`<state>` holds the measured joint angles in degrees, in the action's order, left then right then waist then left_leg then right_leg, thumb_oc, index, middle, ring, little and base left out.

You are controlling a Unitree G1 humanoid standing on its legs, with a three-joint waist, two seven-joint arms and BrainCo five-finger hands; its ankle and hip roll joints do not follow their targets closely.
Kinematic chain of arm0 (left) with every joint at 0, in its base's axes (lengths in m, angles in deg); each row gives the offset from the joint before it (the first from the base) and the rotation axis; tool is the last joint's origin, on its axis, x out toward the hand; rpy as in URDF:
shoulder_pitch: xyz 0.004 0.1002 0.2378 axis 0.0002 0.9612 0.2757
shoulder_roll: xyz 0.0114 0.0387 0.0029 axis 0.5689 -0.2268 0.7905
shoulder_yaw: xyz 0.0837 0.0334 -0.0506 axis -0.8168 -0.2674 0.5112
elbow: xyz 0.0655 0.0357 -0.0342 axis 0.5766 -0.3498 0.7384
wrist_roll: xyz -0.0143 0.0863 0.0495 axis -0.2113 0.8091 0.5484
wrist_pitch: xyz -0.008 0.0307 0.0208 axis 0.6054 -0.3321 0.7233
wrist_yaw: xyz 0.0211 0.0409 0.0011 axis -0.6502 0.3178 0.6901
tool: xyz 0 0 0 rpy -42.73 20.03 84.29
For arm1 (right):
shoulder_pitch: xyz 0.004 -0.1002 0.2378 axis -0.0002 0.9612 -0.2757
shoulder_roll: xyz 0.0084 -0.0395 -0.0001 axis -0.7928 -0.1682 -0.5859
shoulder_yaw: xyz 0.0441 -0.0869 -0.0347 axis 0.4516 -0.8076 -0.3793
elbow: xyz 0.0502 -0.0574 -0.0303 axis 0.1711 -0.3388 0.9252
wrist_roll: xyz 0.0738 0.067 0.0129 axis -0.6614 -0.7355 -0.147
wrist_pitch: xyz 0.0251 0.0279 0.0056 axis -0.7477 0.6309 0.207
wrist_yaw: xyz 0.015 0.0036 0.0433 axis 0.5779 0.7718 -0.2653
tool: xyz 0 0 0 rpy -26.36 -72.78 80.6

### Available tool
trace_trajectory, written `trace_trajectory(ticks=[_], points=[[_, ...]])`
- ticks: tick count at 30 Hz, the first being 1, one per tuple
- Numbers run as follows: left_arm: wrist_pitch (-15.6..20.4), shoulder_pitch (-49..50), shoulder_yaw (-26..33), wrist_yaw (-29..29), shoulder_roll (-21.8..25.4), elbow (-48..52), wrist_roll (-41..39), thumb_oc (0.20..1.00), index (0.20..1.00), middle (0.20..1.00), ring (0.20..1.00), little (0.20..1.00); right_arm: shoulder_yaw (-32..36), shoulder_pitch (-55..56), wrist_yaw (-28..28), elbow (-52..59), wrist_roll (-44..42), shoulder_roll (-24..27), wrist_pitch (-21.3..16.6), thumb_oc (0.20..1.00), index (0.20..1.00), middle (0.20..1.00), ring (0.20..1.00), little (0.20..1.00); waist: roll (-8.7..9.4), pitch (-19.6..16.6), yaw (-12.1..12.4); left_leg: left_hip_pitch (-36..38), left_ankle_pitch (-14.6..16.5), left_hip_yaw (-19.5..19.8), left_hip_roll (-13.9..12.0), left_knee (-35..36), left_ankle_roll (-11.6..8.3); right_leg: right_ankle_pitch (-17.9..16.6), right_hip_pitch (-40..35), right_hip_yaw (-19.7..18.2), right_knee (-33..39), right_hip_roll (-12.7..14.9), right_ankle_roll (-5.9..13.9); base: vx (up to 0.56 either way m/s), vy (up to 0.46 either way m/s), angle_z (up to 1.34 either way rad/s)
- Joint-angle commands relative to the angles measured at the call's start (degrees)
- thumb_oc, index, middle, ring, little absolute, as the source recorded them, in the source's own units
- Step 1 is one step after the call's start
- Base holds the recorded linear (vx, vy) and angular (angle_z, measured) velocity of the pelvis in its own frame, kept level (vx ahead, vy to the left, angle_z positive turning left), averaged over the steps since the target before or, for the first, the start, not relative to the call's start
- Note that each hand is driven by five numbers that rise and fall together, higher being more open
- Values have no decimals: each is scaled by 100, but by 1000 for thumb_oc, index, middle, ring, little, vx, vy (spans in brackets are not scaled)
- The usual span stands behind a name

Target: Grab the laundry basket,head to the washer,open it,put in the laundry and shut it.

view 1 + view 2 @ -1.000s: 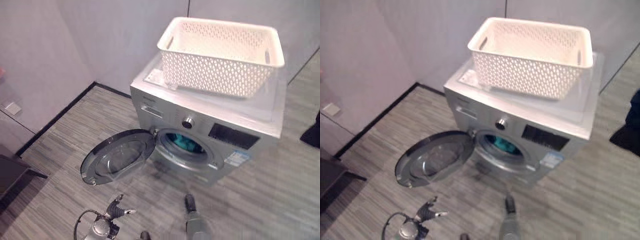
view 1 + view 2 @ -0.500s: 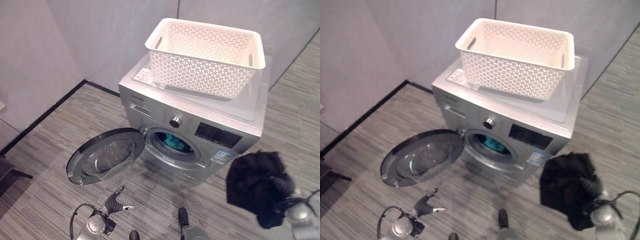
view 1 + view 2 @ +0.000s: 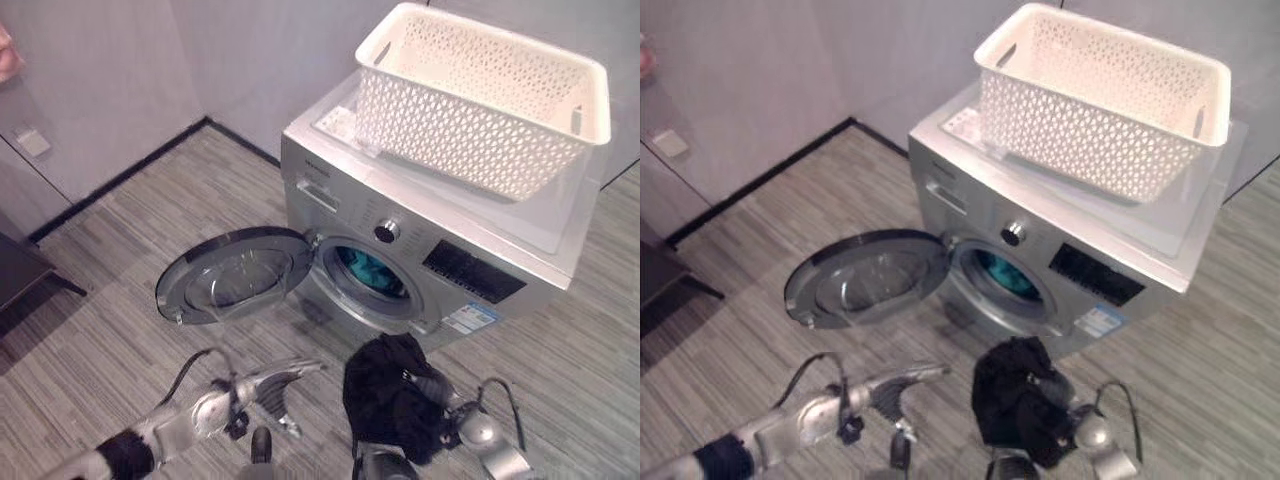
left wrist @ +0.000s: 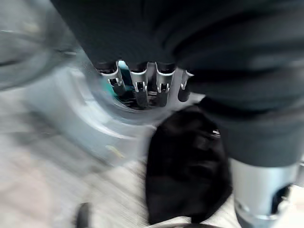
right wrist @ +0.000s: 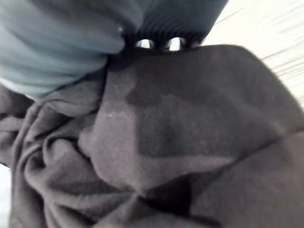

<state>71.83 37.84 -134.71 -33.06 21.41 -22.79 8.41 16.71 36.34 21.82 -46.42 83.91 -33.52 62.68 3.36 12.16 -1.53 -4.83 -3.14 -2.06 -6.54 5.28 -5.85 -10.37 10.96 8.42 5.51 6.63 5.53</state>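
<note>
The silver washer (image 3: pixel 470 255) stands with its round door (image 3: pixel 235 275) swung open to the left. A teal cloth (image 3: pixel 368 270) lies in the drum. On the washer's top sits the white lattice laundry basket (image 3: pixel 490 95). My right hand (image 3: pixel 432 388) is shut on a bunched black garment (image 3: pixel 385 395) low in front of the drum opening; the same garment (image 5: pixel 166 142) bulges below my fingers (image 5: pixel 161 43) in the right wrist view. My left hand (image 3: pixel 268 383) reaches forward below the door, fingers (image 4: pixel 137 80) straight, holding nothing.
Grey walls with a black skirting line (image 3: pixel 120 175) run behind and to the left of the washer. A dark piece of furniture (image 3: pixel 20 280) juts in at the left edge. Striped grey floor (image 3: pixel 110 300) lies in front of the door.
The camera has shifted. My right hand has carried the black garment from the right side to just in front of the drum opening. My left arm has stretched forward under the door.
</note>
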Motion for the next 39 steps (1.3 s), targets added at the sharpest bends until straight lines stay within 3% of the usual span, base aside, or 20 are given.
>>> trace_trajectory(ticks=[1, 7, 11, 15, 28, 39], points=[[244, -598, -20, 241, -128, -6, -540, 1000, 1000, 1000, 1000, 1000, 177, -676, 341, 288, -557, 180, -402, 200, 200, 200, 200, 200, -3, 434, -46, -405, 112, 62, -190, -28, -51, 1134, -505, 261, -391, 224, 423, -152, -42, 4], [91, -1366, -176, 586, -1056, -677, -722, 1000, 1000, 1000, 1000, 1000, -81, -2100, 843, 79, -1203, 70, -508, 200, 200, 200, 200, 200, 9, 758, -17, -817, -70, 12, -248, -28, -129, 1039, 3, 245, -580, 206, 395, -126, -17, 3], [-162, -1572, 188, 941, -1858, -1641, -593, 1000, 1000, 1000, 1000, 1000, -186, -2964, 1089, 171, -1411, 6, -547, 200, 200, 200, 200, 200, 96, 890, -1, -1016, -127, -79, -299, -28, -149, 939, 303, 138, -595, 170, 383, -70, -8, -5], [-240, -1747, 437, 1153, -2347, -2044, -819, 1000, 1000, 1000, 1000, 1000, -121, -3259, 1236, 325, -1563, 4, -583, 200, 200, 200, 200, 200, 125, 1022, -29, -1155, -172, -88, -312, -28, -181, 920, 459, 179, -643, 204, 377, -50, -17, -11], [-316, -2321, 641, 1420, -3004, -2542, -1263, 1000, 1000, 1000, 1000, 1000, 36, -3383, 1471, 805, -1753, -64, -688, 200, 200, 200, 200, 200, 285, 1260, -167, -1379, -215, -135, -387, -28, -248, 864, 738, 245, -695, 175, 366, -26, -15, 0], [-203, -2464, 676, 1540, -3277, -2538, -1611, 1000, 1000, 1000, 1000, 1000, 215, -3505, 1709, 1184, -2001, 76, -888, 200, 200, 200, 200, 200, 161, 1391, -296, -1689, -276, -181, -370, -28, -319, 885, 1088, 205, -807, 171, 352, -23, -26, 1]])
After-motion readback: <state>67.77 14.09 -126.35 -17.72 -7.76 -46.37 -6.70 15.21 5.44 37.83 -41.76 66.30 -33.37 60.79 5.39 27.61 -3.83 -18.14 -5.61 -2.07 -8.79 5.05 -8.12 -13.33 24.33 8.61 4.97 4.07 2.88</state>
